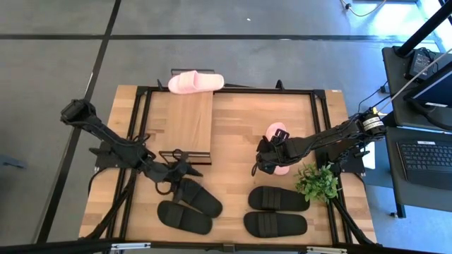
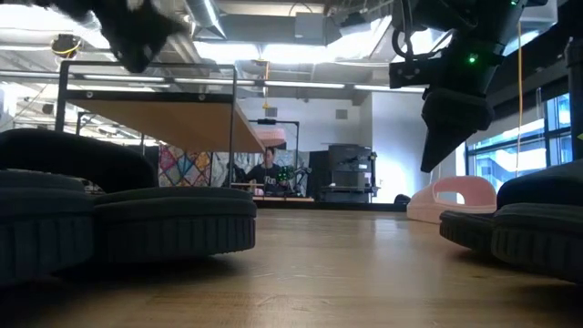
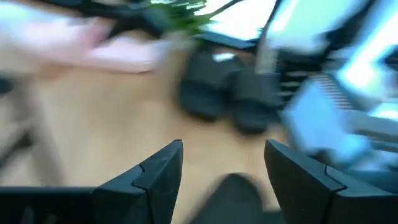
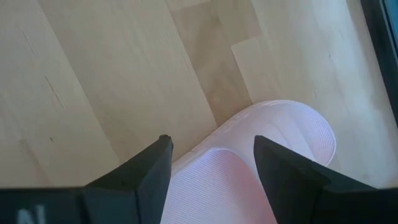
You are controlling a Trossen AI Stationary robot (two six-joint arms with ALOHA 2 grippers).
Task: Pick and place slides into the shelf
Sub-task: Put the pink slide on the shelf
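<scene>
Shelf: the small rack [image 1: 189, 120] stands on the left half of the table [image 1: 240, 116], its light wood top board toward the far edge.
Done: one pink slide [image 1: 195, 82] lies across the far end of the shelf top, partly hanging over the table's far edge. I judge this one as placed.
In hand now: the second pink slide [image 4: 249, 162] lies on the table right of the middle, not on the shelf.
Right gripper: the right gripper [image 4: 211, 163] is directly above this pink slide, fingers partly open, one on each side of the strap. The slide seems to rest on the wood; nothing is gripped yet.
Left gripper: the left gripper [image 3: 222, 171] is over the table near the front corner of the shelf, just above the left black pair. Its fingers stand apart and there is nothing between them.
Left black pair: two black slides [image 1: 189, 207] lie on the table near the front edge, on the left side.
Right black pair: two more black slides [image 1: 276, 212] lie near the front edge on the right, beside a small green plant [image 1: 317, 183].
Left to do: five slides are not yet on the shelf, so the task is in its early part, as I judge.
Next step, my guess: to close on the pink strap and carry it over to the shelf.
</scene>
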